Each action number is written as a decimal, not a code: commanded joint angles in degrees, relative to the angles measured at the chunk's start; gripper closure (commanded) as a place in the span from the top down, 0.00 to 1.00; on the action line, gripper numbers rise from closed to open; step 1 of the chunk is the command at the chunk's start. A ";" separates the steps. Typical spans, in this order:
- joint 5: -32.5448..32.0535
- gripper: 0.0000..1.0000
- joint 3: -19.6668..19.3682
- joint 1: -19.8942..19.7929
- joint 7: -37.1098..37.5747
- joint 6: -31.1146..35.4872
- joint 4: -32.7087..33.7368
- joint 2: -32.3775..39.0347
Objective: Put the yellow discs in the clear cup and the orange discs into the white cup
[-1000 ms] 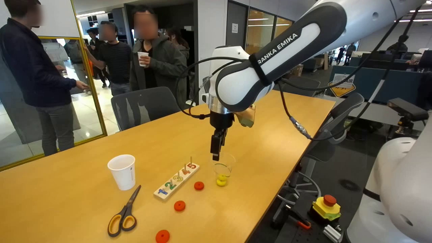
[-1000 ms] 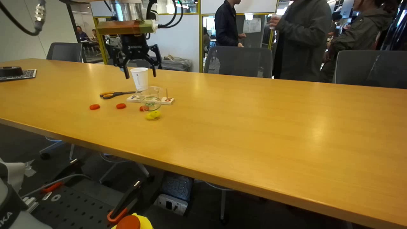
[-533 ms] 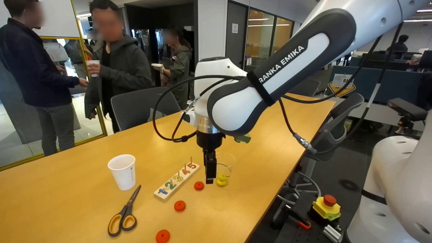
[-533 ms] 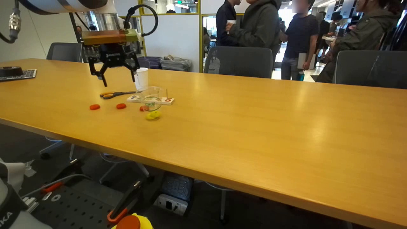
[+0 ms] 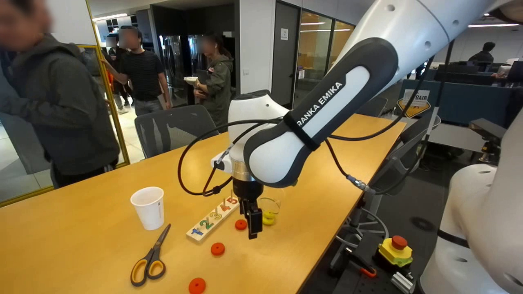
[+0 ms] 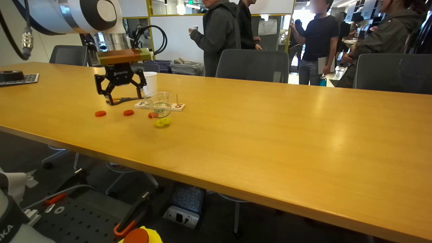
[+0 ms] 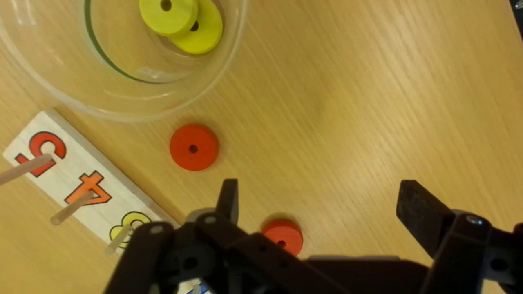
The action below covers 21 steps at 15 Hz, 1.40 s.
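Note:
The clear cup (image 5: 276,204) stands upright with two yellow discs (image 6: 162,123) lying overlapped at its bottom; the cup (image 7: 135,96) and discs (image 7: 200,36) fill the top left of the wrist view. Three orange discs lie spread on the table: one near the clear cup (image 5: 241,224), one in the middle (image 5: 217,249), one at the near end (image 5: 197,286). The wrist view shows two orange discs (image 7: 194,147), one partly behind my left finger linkage. The white cup (image 5: 148,208) stands upright, outside the wrist view. My gripper (image 7: 318,183) is open and empty above the table, beside the orange discs.
A number board (image 5: 214,218) with upright pegs lies beside the orange discs. Scissors (image 5: 150,259) with yellow-lined handles lie near the white cup. The table's edge (image 5: 327,257) is on the robot's side. A keyboard (image 6: 30,79) lies at the far left end.
My gripper has moved away from above the clear cup and come down toward the table near the orange discs. It stays open. The discs and cups have not moved.

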 commanded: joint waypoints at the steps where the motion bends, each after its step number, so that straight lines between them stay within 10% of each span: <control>1: 1.44 1.00 0.67 -1.41 -4.01 3.05 3.09 5.57; 21: 0.90 1.00 3.72 -10.95 -8.41 3.62 14.42 19.61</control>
